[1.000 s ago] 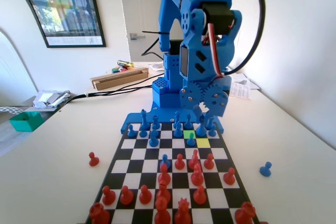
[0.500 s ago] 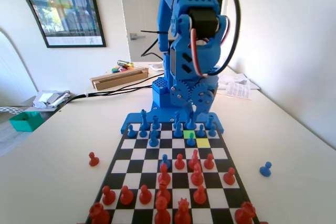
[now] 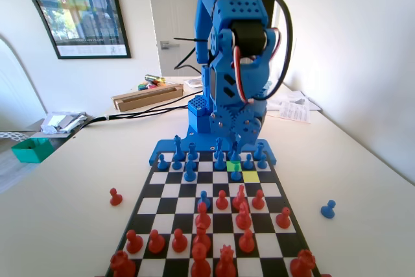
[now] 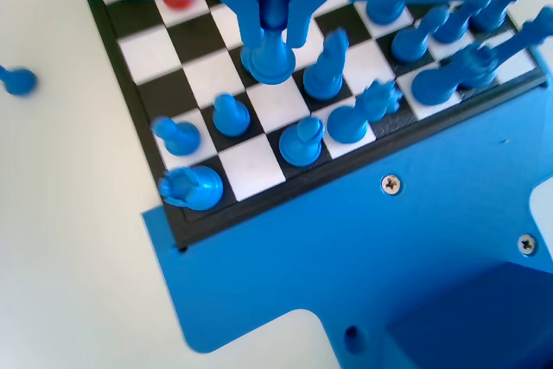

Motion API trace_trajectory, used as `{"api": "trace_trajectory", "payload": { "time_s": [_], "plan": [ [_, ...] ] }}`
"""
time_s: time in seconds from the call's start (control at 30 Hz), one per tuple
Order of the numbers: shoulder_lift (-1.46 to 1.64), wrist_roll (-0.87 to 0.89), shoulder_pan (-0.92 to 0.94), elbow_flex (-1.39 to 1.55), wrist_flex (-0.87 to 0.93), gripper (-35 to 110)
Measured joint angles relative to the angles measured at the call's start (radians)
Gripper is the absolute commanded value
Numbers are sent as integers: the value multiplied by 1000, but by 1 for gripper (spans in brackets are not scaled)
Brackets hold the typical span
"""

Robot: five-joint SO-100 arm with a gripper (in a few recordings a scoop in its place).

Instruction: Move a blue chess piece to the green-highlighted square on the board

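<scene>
Fixed and wrist views of a chess move in progress. The gripper (image 4: 275,8) hangs low over the far rows of the board (image 3: 168,189), its jaws set narrowly either side of the head of a tall blue piece (image 4: 271,51); they are closed on it. The piece's base hangs just above the board. In the fixed view the green-highlighted square (image 3: 233,166) lies under the arm, diagonal to the yellow square (image 3: 250,176); a blue pawn (image 3: 236,172) stands just in front of the green one. The step in hand appears to be the placing: it would go best with the piece centred on the green square, lowered squarely, then a straight lift clear of the crowded neighbours. The pieces are smooth moulded plastic with round flared bases; the board is flat and matte on a pale bench (image 3: 65,199).
</scene>
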Motion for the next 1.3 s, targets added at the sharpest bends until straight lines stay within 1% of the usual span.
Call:
{"api": "trace_trajectory", "payload": {
  "time_s": [0.23, 0.83, 1.17, 1.3],
  "plan": [
    [-44, 0, 0, 15, -52, 1],
    [-117, 0, -8, 15, -94, 1],
    [-117, -8, -21, 15, -94, 8],
    [-117, -8, -25, 15, -87, 9]
  ]
}}
